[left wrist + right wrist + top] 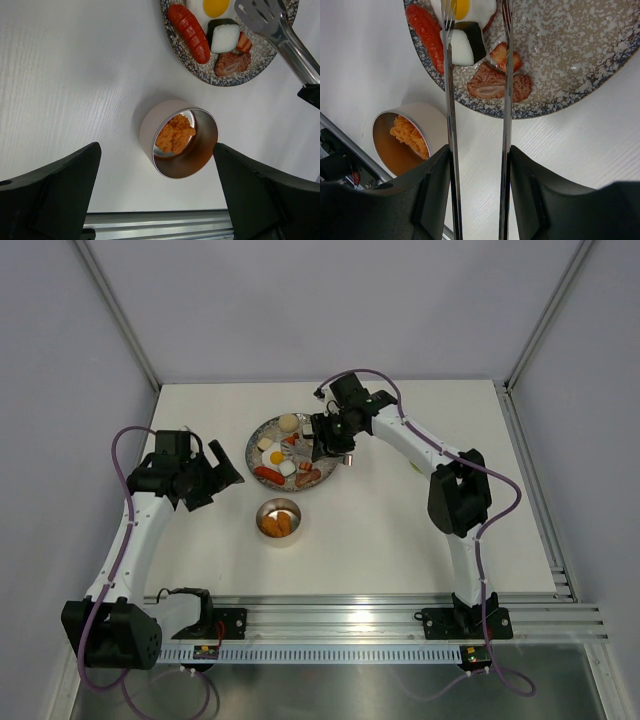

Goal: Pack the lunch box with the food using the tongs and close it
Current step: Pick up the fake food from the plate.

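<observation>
The lunch box (279, 520) stands in front of the speckled plate (254, 448) with orange food (174, 136) inside. The plate carries a fried egg (466, 7), a red sausage (426, 29), a black-and-white roll (465, 43) and a red-brown piece (492, 85). My right gripper (480, 165) is shut on the tongs (506, 100). Their two arms are spread, with the tips over the egg and roll and nothing between them. My left gripper (156, 165) hangs open near the lunch box (150, 131), left of it in the top view.
A cream ball (289, 422) lies at the plate's far edge. An aluminium rail (380, 615) runs along the table's near edge, just below the lunch box in the left wrist view. White walls close off the back and sides.
</observation>
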Controlling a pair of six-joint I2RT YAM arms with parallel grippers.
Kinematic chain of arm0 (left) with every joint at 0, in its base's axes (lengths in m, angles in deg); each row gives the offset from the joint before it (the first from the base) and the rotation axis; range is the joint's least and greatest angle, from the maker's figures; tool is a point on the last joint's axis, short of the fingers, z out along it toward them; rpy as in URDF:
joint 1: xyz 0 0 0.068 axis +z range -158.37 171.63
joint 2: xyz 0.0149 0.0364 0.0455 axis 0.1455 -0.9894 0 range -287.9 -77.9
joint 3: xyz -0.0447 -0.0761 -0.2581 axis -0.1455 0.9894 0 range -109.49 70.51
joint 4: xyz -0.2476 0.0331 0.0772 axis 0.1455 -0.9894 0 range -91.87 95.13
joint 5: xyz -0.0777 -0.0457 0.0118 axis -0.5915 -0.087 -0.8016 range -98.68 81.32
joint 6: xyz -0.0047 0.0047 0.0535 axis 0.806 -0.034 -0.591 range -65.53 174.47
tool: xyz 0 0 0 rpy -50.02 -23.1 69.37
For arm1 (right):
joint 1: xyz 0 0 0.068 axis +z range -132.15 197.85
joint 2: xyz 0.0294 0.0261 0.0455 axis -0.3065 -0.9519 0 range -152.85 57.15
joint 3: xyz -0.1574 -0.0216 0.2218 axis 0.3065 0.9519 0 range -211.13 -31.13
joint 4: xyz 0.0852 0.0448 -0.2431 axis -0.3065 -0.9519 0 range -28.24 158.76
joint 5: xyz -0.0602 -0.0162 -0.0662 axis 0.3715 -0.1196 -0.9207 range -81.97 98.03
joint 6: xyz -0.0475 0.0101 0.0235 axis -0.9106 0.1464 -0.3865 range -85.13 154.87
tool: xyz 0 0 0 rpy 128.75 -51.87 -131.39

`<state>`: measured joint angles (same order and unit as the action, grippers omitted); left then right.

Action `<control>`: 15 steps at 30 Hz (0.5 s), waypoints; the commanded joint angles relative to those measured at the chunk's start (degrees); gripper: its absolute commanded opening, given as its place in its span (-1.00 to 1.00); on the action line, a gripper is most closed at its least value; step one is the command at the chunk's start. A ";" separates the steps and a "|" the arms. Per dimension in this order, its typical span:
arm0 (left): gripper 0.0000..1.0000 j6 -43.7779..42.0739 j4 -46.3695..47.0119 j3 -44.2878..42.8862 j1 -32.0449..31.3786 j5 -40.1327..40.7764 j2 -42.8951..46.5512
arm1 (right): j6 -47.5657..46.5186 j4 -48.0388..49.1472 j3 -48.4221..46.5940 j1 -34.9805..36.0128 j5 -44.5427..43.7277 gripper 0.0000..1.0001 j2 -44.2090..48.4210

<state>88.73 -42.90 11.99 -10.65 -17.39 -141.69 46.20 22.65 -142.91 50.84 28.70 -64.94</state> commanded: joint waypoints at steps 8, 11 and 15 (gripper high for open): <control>0.98 -0.86 -0.13 -2.91 0.35 0.71 1.56 | -0.79 1.99 0.34 0.05 1.75 0.13 -1.93; 0.98 -0.78 -0.13 -2.91 0.26 0.71 1.56 | -1.22 2.07 0.25 0.05 2.10 0.11 -2.46; 0.98 -0.69 -0.13 -2.91 0.35 0.54 1.65 | -1.75 2.16 0.60 0.05 3.41 -0.01 -1.85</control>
<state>88.75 -43.56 11.72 -10.65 -17.26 -141.28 45.61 23.11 -142.37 50.84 29.29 -67.54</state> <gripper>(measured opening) 0.988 0.517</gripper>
